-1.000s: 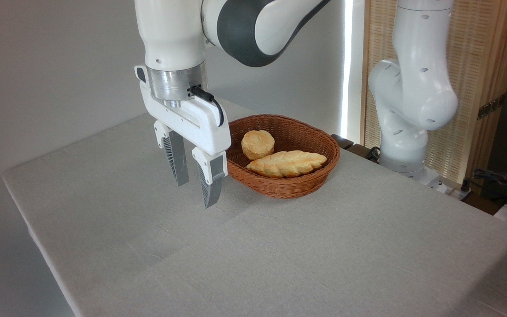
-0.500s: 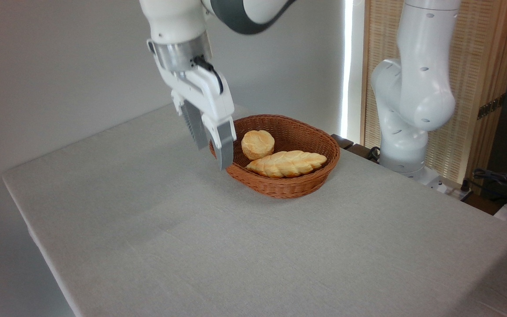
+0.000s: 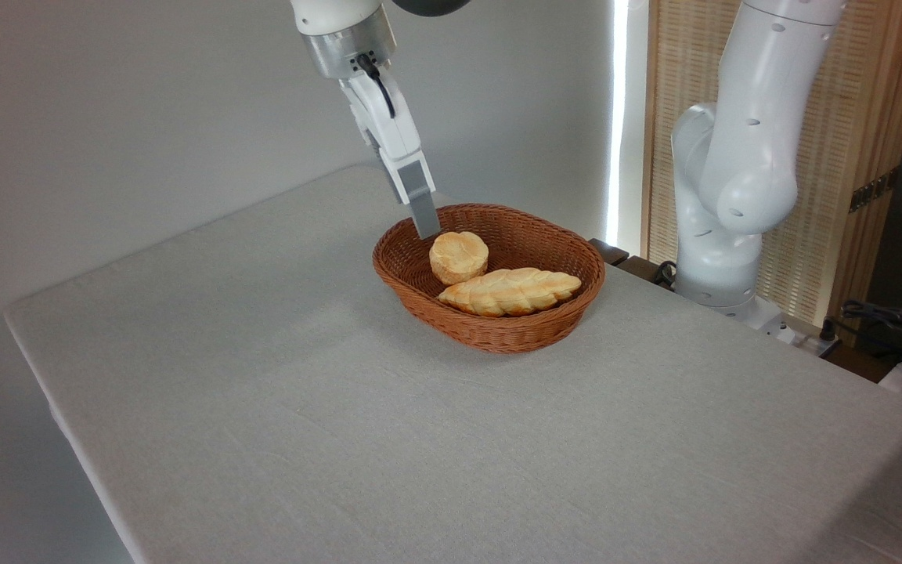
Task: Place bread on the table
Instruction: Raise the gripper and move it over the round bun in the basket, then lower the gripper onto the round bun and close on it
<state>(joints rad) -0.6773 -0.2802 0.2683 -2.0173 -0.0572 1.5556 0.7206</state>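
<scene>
**Camera view: bread sitting in the basket, hand hanging over the rim**

Camera view is showing the bread (image 3: 459, 256), a small round bun with a scored pale top, sitting inside the brown wicker basket (image 3: 498, 329), toward its left side. A long braided loaf (image 3: 510, 291) is lying just in front of it in the same basket, touching or nearly touching the bun. The basket is resting on the grey-clothed bench (image 3: 341, 439), near the far edge and toward the far right corner. The hand (image 3: 424, 223) is hanging tilted above the basket's far-left rim, its tip just beside the bun's upper left and not gripping anything. The fingers are lining up one behind the other from this angle, so I cannot tell whether they are apart or together. The white arm's base (image 3: 721, 196) is standing beyond the bench's right edge.
</scene>
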